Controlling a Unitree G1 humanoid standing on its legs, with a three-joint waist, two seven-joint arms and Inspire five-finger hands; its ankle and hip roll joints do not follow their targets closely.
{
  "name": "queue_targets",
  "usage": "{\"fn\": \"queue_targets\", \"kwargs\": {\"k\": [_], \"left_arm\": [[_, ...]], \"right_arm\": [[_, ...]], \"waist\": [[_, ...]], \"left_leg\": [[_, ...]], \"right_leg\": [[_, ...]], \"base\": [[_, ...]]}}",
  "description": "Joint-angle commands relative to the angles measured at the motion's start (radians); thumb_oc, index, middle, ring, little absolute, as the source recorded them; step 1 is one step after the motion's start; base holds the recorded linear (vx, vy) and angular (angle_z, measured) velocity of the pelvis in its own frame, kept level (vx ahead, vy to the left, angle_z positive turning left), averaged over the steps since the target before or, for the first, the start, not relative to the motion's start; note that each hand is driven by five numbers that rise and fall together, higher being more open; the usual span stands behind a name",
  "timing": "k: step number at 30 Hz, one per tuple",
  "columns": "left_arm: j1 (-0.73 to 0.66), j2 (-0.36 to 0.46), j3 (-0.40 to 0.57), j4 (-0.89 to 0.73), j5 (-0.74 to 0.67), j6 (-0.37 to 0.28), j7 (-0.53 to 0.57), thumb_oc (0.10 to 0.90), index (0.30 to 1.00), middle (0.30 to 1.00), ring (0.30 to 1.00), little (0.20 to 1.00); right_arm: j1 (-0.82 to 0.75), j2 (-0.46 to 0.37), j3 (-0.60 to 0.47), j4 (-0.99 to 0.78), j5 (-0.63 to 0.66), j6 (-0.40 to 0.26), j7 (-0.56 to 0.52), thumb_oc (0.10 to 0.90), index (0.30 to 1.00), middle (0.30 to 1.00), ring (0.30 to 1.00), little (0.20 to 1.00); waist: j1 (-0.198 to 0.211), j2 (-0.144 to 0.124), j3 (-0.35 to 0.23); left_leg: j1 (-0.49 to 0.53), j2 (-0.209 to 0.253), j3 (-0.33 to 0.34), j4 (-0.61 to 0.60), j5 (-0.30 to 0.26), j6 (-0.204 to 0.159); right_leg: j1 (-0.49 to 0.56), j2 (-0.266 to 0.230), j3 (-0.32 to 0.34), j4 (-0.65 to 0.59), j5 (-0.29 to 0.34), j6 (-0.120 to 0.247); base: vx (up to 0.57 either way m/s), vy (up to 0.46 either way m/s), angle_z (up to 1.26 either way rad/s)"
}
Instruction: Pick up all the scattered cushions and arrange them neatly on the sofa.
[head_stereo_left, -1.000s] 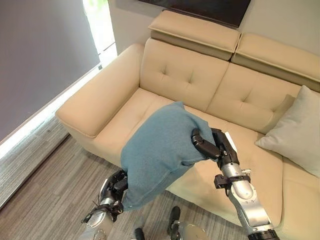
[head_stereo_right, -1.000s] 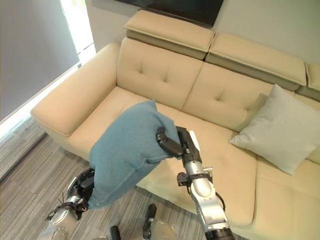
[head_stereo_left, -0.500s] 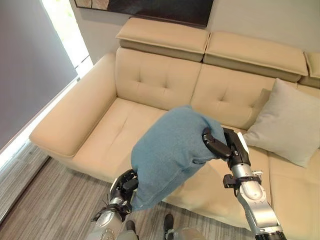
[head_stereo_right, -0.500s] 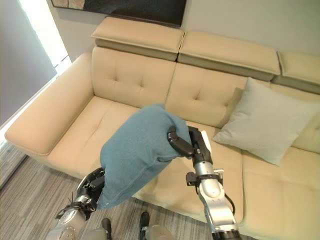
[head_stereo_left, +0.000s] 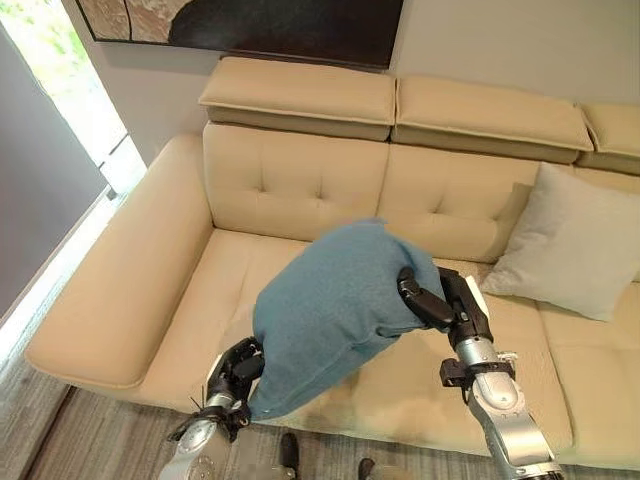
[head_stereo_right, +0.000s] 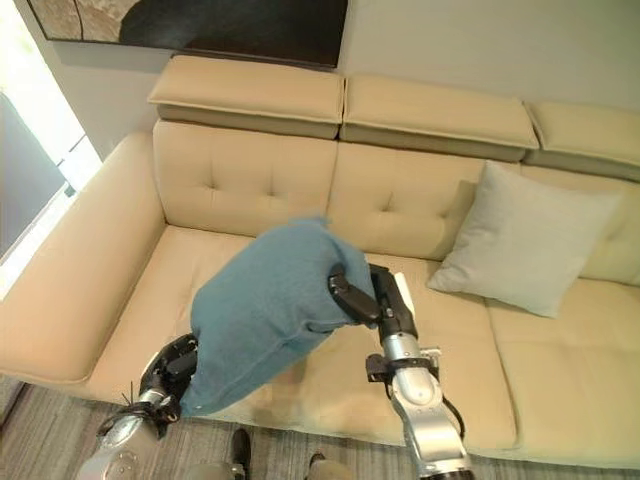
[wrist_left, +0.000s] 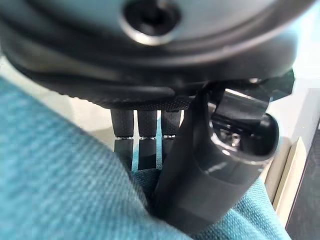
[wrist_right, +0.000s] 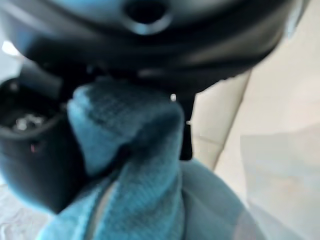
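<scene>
Above the sofa (head_stereo_left: 150, 300) seat, both hands carry the teal cushion (head_stereo_left: 335, 305) for placing; right hand (head_stereo_left: 440, 305) clamps its upper edge, left hand (head_stereo_left: 232, 372) pinches the lower corner; a grey cushion (head_stereo_left: 570, 245) leans upright nearby.

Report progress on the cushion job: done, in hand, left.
Done: a grey cushion leans against the sofa backrest on the robot's right. In hand: the blue cushion is held over the seat, the right hand pinching one end and the left hand gripping the lower end. Left: set the blue cushion down and straighten it; no other scattered cushions are visible here.
</scene>
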Motion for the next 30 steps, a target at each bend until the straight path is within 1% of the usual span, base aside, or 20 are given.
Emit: {"fn": "queue_targets", "kwargs": {"k": [1, 2, 3, 4, 5, 8, 9, 10, 11, 13, 14, 17, 18, 21, 22, 23, 24, 26, 28, 30], "left_arm": [[-0.089, -0.05, -0.022, -0.259, 0.032, -0.134, -0.079, 0.4, 0.3, 0.3, 0.3, 0.3], [-0.084, -0.054, -0.022, -0.256, 0.031, -0.132, -0.081, 0.4, 0.3, 0.3, 0.3, 0.3], [-0.081, -0.062, -0.022, -0.251, 0.024, -0.13, -0.082, 0.4, 0.3, 0.3, 0.3, 0.3], [-0.081, -0.062, -0.022, -0.25, 0.024, -0.13, -0.082, 0.4, 0.3, 0.3, 0.3, 0.3], [-0.087, -0.065, -0.024, -0.248, 0.02, -0.129, -0.079, 0.4, 0.3, 0.3, 0.3, 0.3], [-0.09, -0.067, -0.017, -0.244, 0.02, -0.129, -0.085, 0.4, 0.3, 0.3, 0.3, 0.3], [-0.089, -0.07, -0.023, -0.246, 0.022, -0.123, -0.09, 0.4, 0.3, 0.3, 0.3, 0.3], [-0.089, -0.07, -0.023, -0.246, 0.022, -0.123, -0.09, 0.4, 0.3, 0.3, 0.3, 0.3], [-0.088, -0.08, -0.021, -0.246, 0.013, -0.127, -0.1, 0.4, 0.3, 0.3, 0.3, 0.3], [-0.089, -0.082, -0.031, -0.25, 0.016, -0.123, -0.108, 0.4, 0.3, 0.3, 0.3, 0.3], [-0.089, -0.084, -0.035, -0.255, 0.016, -0.124, -0.112, 0.4, 0.3, 0.3, 0.3, 0.3], [-0.093, -0.087, -0.033, -0.257, 0.015, -0.129, -0.105, 0.4, 0.3, 0.3, 0.3, 0.3], [-0.094, -0.087, -0.033, -0.262, 0.009, -0.128, -0.103, 0.4, 0.3, 0.3, 0.3, 0.3], [-0.096, -0.087, -0.033, -0.266, 0.01, -0.128, -0.099, 0.4, 0.3, 0.3, 0.3, 0.3], [-0.097, -0.086, -0.033, -0.27, 0.011, -0.129, -0.096, 0.4, 0.3, 0.3, 0.3, 0.3], [-0.1, -0.088, -0.035, -0.282, 0.005, -0.132, -0.089, 0.4, 0.3, 0.3, 0.3, 0.3], [-0.101, -0.088, -0.038, -0.285, 0.007, -0.135, -0.088, 0.4, 0.3, 0.3, 0.3, 0.3], [-0.1, -0.09, -0.042, -0.285, 0.01, -0.135, -0.092, 0.4, 0.3, 0.3, 0.3, 0.3], [-0.099, -0.089, -0.045, -0.285, 0.015, -0.133, -0.092, 0.4, 0.3, 0.3, 0.3, 0.3], [-0.095, -0.072, -0.043, -0.29, 0.05, -0.134, -0.09, 0.4, 0.3, 0.3, 0.3, 0.3]], "right_arm": [[-0.093, 0.026, 0.022, -0.105, -0.031, -0.108, 0.037, 0.4, 0.3, 0.3, 0.3, 0.3], [-0.089, 0.027, 0.023, -0.102, -0.034, -0.105, 0.039, 0.4, 0.3, 0.3, 0.3, 0.3], [-0.09, 0.024, 0.023, -0.095, -0.035, -0.103, 0.039, 0.4, 0.3, 0.3, 0.3, 0.3], [-0.09, 0.024, 0.023, -0.094, -0.035, -0.103, 0.038, 0.4, 0.3, 0.3, 0.3, 0.3], [-0.093, 0.021, 0.022, -0.087, -0.029, -0.109, 0.033, 0.4, 0.3, 0.3, 0.3, 0.3], [-0.092, 0.023, 0.015, -0.079, -0.026, -0.113, 0.025, 0.4, 0.3, 0.3, 0.3, 0.3], [-0.085, 0.017, 0.011, -0.077, -0.033, -0.119, 0.02, 0.4, 0.3, 0.3, 0.3, 0.3], [-0.086, 0.018, 0.011, -0.077, -0.033, -0.119, 0.02, 0.4, 0.3, 0.3, 0.3, 0.3], [-0.069, 0.014, -0.005, -0.083, -0.033, -0.12, 0.019, 0.4, 0.3, 0.3, 0.3, 0.3], [-0.064, 0.01, -0.014, -0.085, -0.021, -0.124, 0.014, 0.4, 0.3, 0.3, 0.3, 0.3], [-0.061, -0.005, -0.021, -0.085, -0.012, -0.124, 0.013, 0.4, 0.3, 0.3, 0.3, 0.3], [-0.067, -0.014, -0.017, -0.079, -0.003, -0.121, 0.01, 0.4, 0.3, 0.3, 0.3, 0.3], [-0.072, -0.02, -0.012, -0.075, 0.0, -0.117, 0.014, 0.4, 0.3, 0.3, 0.3, 0.3], [-0.076, -0.022, -0.006, -0.073, 0.004, -0.115, 0.014, 0.4, 0.3, 0.3, 0.3, 0.3], [-0.077, -0.024, -0.002, -0.069, 0.008, -0.116, 0.012, 0.4, 0.3, 0.3, 0.3, 0.3], [-0.072, -0.028, -0.003, -0.066, 0.01, -0.114, 0.007, 0.4, 0.3, 0.3, 0.3, 0.3], [-0.069, -0.032, -0.007, -0.064, 0.007, -0.113, 0.003, 0.4, 0.3, 0.3, 0.3, 0.3], [-0.061, -0.035, -0.016, -0.06, -0.007, -0.111, 0.003, 0.4, 0.3, 0.3, 0.3, 0.3], [-0.057, -0.032, -0.021, -0.055, -0.011, -0.108, 0.0, 0.4, 0.3, 0.3, 0.3, 0.3], [-0.048, -0.019, -0.021, -0.042, -0.023, -0.098, 0.001, 0.4, 0.3, 0.3, 0.3, 0.3]], "waist": [[0.011, -0.011, -0.068], [0.009, -0.01, -0.068], [0.005, -0.009, -0.068], [0.004, -0.008, -0.067], [0.006, -0.011, -0.061], [0.004, -0.013, -0.058], [-0.001, -0.019, -0.056], [-0.001, -0.02, -0.058], [-0.006, -0.025, -0.061], [-0.013, -0.026, -0.064], [-0.016, -0.03, -0.062], [-0.011, -0.03, -0.057], [-0.01, -0.029, -0.058], [-0.009, -0.031, -0.062], [-0.008, -0.03, -0.066], [-0.006, -0.024, -0.069], [-0.006, -0.018, -0.072], [-0.013, -0.001, -0.086], [-0.019, 0.003, -0.09], [-0.024, 0.014, -0.097]], "left_leg": [[0.046, 0.066, -0.008, 0.033, -0.177, -0.018], [0.062, 0.062, -0.007, 0.012, -0.174, -0.017], [0.079, 0.054, -0.005, -0.016, -0.17, -0.019], [0.081, 0.055, -0.006, -0.018, -0.169, -0.019], [0.089, 0.041, 0.0, -0.027, -0.172, -0.02], [0.087, 0.036, -0.005, -0.019, -0.178, -0.024], [0.089, 0.03, -0.012, -0.011, -0.186, -0.028], [0.086, 0.029, -0.012, -0.011, -0.183, -0.028], [0.077, 0.027, -0.014, 0.024, -0.201, -0.036], [0.057, 0.028, -0.009, 0.09, -0.225, -0.05], [0.026, 0.033, -0.008, 0.182, -0.24, -0.074], [-0.01, 0.044, -0.027, 0.238, -0.244, -0.093], [-0.025, 0.07, -0.046, 0.214, -0.226, -0.103], [-0.026, 0.085, -0.056, 0.187, -0.21, -0.107], [-0.028, 0.101, -0.068, 0.157, -0.189, -0.113], [-0.04, 0.135, -0.091, 0.094, -0.141, -0.125], [-0.029, 0.142, -0.099, 0.059, -0.134, -0.125], [-0.002, 0.143, -0.107, 0.013, -0.128, -0.128], [0.01, 0.138, -0.103, 0.001, -0.121, -0.13], [0.05, 0.109, -0.077, -0.027, -0.131, -0.112]], "right_leg": [[0.005, -0.019, -0.09, 0.045, 0.074, 0.04], [-0.005, -0.009, -0.109, 0.032, 0.068, 0.036], [-0.025, 0.023, -0.141, -0.018, 0.052, 0.026], [-0.022, 0.024, -0.142, -0.019, 0.052, 0.026], [-0.053, 0.042, -0.203, -0.086, 0.065, 0.018], [-0.037, 0.039, -0.25, -0.151, 0.063, 0.013], [-0.021, 0.062, -0.214, -0.171, 0.051, -0.001], [-0.022, 0.062, -0.214, -0.175, 0.055, -0.002], [-0.013, 0.078, -0.173, -0.19, 0.055, -0.011], [0.021, 0.077, -0.186, -0.224, 0.05, -0.028], [0.045, 0.073, -0.185, -0.242, 0.044, -0.041], [0.063, 0.075, -0.181, -0.255, 0.034, -0.049], [0.069, 0.075, -0.174, -0.26, 0.029, -0.05], [0.072, 0.073, -0.172, -0.266, 0.031, -0.047], [0.074, 0.072, -0.169, -0.27, 0.031, -0.044], [0.08, 0.071, -0.167, -0.271, 0.027, -0.038], [0.082, 0.071, -0.162, -0.271, 0.022, -0.037], [0.088, 0.069, -0.162, -0.268, 0.018, -0.033], [0.091, 0.064, -0.16, -0.268, 0.02, -0.03], [0.089, 0.04, -0.134, -0.263, 0.036, -0.011]], "base": [[0.07, 0.114, -0.21], [0.11, 0.093, -0.32], [0.08, 0.047, -0.27], [0.08, 0.027, -0.38], [0.04, 0.001, -0.25], [0.07, -0.046, -0.15], [0.07, -0.066, 0.07], [0.12, -0.082, 0.2], [0.1, -0.063, 0.21], [0.12, -0.088, 0.19], [0.07, -0.058, 0.18], [0.02, 0.005, 0.16], [0.01, 0.048, 0.06], [0.03, 0.051, -0.08], [0.07, 0.113, -0.17], [0.1, 0.169, -0.08], [0.11, 0.188, -0.05], [0.1, 0.155, -0.08], [0.08, 0.143, -0.05], [0.11, 0.251, 0.04]]}}
